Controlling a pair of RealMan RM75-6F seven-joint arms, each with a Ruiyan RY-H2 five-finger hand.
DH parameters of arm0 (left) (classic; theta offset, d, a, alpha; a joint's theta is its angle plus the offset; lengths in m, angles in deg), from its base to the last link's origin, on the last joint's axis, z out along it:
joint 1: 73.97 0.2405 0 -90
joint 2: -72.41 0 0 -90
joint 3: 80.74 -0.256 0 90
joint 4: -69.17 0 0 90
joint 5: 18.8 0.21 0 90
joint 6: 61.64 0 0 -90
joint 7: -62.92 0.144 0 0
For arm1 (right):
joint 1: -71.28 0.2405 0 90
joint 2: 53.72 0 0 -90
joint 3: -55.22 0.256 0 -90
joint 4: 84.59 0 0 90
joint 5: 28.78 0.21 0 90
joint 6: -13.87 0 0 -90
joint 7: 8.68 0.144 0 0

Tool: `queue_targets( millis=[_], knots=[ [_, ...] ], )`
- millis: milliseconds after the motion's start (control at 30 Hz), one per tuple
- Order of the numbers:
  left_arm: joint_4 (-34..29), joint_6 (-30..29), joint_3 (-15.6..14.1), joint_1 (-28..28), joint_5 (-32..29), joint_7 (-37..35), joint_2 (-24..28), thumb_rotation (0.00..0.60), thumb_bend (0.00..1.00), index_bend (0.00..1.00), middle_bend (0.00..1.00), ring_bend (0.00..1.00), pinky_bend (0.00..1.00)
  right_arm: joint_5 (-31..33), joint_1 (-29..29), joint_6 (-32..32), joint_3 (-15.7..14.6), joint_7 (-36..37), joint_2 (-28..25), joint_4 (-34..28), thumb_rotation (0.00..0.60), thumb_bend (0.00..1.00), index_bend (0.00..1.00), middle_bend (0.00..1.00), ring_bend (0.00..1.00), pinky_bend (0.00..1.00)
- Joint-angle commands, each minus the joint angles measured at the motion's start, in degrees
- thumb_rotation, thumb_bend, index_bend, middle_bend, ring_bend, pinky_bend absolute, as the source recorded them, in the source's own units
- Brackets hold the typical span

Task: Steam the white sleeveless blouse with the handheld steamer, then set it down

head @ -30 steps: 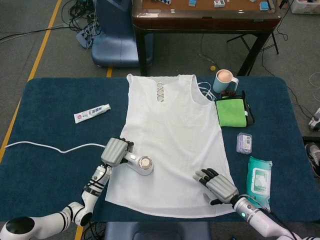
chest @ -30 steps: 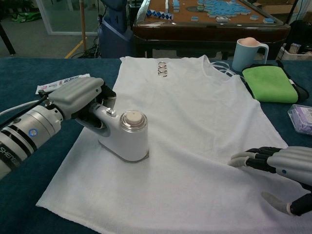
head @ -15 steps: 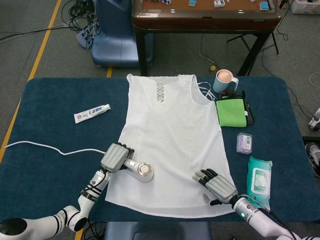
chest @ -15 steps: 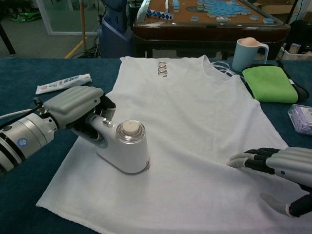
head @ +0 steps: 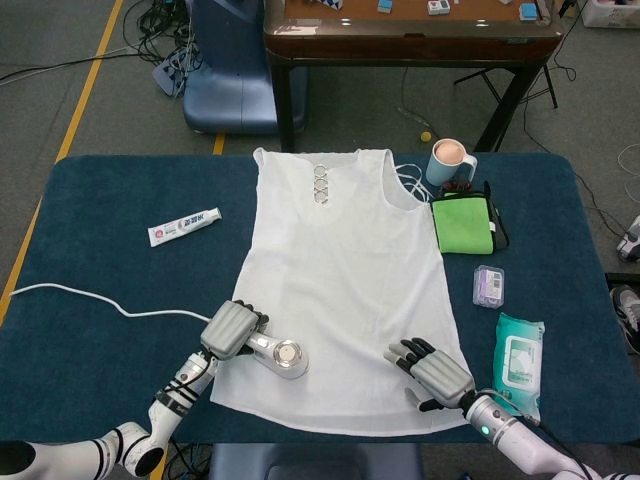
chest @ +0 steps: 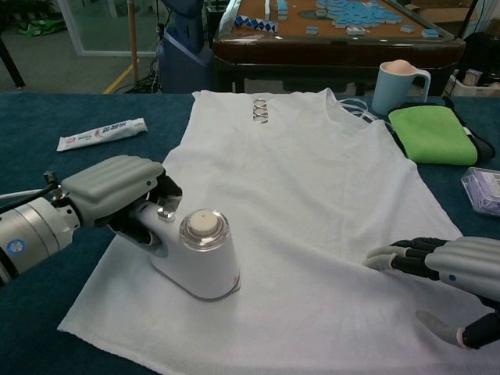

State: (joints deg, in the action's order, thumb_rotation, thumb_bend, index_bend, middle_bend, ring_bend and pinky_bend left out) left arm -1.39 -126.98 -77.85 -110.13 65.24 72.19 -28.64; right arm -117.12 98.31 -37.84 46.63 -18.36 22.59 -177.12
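Observation:
The white sleeveless blouse (head: 345, 270) (chest: 312, 195) lies flat on the dark blue table, neckline away from me. My left hand (head: 228, 328) (chest: 109, 191) grips the handle of the white handheld steamer (head: 281, 357) (chest: 199, 258), whose head rests on the blouse near its lower left hem. Its white cord (head: 90, 296) trails left across the table. My right hand (head: 428, 368) (chest: 441, 266) rests on the blouse's lower right part, fingers spread flat, holding nothing.
A toothpaste tube (head: 184, 226) (chest: 101, 133) lies left of the blouse. To the right are a mug (head: 449, 160) (chest: 399, 84), a green cloth (head: 463, 226) (chest: 433, 133), a small purple box (head: 488, 285) and a wipes pack (head: 518, 360). A wooden table (head: 410, 35) stands behind.
My left hand has drawn the steamer down the blouse toward the lower hem, closer to me. The right hand has stayed pressed in place.

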Motion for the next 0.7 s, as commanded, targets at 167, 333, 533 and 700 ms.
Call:
queue_targets(
  millis=[167,333,533,700],
  knots=[
    [4.8,0.3,2.3,-1.2,-0.4,-1.1,-1.7,0.600,0.20,0.89,0.72,0.59,0.54,0.2,0.0,-0.1,0.1,-0.1,-0.1,0.0,0.443,0.57,0.00,0.06,0.00,0.00],
    [9.7,0.8,3.6,-2.1,-0.9,-2.2,-3.2,0.600,0.20,0.89,0.72,0.59,0.53,0.2,-0.1,-0.2,0.2,-0.1,-0.2,-0.1,0.443,0.57,0.00,0.06,0.00,0.00],
    [15.5,1.3,5.1,-3.0,-1.7,-3.9,-4.8,0.600,0.20,0.89,0.72,0.59,0.53,0.4,-0.1,-0.3,0.2,-0.3,-0.3,-0.3,0.443,0.57,0.00,0.06,0.00,0.00],
    [20.3,0.9,5.5,-3.5,-1.6,-5.0,-5.5,0.600,0.20,0.89,0.72,0.59,0.53,0.3,-0.2,-0.5,0.3,-0.4,-0.6,-0.5,0.444,0.57,0.00,0.06,0.00,0.00]
  ],
)
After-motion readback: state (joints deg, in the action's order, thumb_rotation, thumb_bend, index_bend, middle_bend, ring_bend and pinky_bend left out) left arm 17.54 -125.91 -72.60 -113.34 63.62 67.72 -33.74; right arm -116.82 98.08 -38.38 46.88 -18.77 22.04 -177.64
